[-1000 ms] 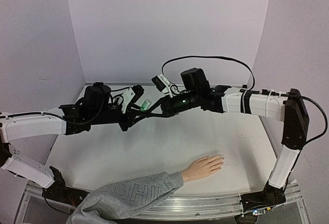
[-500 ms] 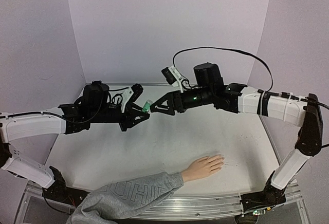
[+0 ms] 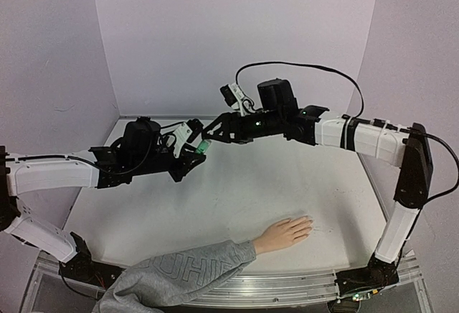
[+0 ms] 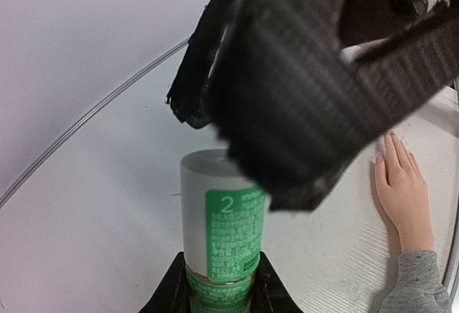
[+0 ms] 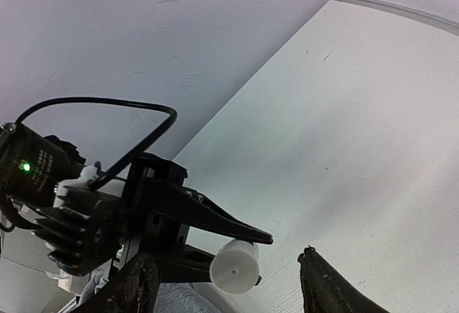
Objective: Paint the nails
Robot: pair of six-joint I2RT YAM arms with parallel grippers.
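Nails [image 3: 310,221] rest on table [image 3: 237,191] — bottle [image 3: 204,144] well apart, clamped by left hand [image 3: 196,151]; right hand [image 3: 214,133] spread open at its cap.

Twin arms, left arm [image 3: 50,173] and right arm [image 3: 366,141], wear white link shells between bulky black joint housings. A thin black cable [image 3: 287,62] arcs over the right arm, a green light [image 3: 256,121] glows at its wrist, and its fingers [image 4: 301,76] are matte black weave.

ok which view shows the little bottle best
Left wrist: the bottle fills the centre, white body and green label plain, clamped in the left jaws. The top view shows a tiny green-white speck; the right wrist shows only its round white end.
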